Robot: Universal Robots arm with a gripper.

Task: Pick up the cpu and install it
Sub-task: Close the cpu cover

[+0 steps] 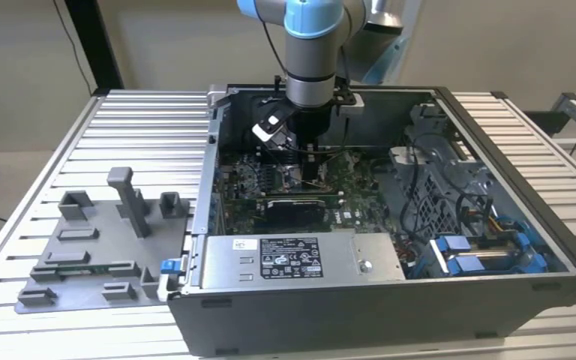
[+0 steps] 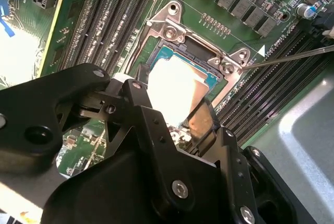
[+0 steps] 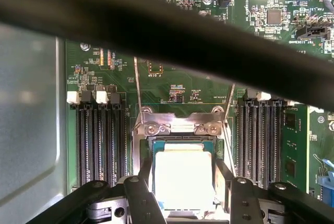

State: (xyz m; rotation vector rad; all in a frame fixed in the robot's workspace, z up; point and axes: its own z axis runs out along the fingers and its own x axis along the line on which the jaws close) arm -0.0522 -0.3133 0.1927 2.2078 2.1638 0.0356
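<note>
Motherboard socket (image 3: 180,126) sat right under cpu (image 3: 183,182), claw (image 3: 182,160) clamped on its edges; best lowered level and square, no sliding.

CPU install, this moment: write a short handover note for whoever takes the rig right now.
Gripper: shut on the cpu, with fingers on two opposite sides of it.
Cpu: inside the socket frame on the motherboard, within the open computer case.
Done: the cpu is picked up and at the socket.
Left: it is not released, and whether it is fully seated cannot be told.
</note>
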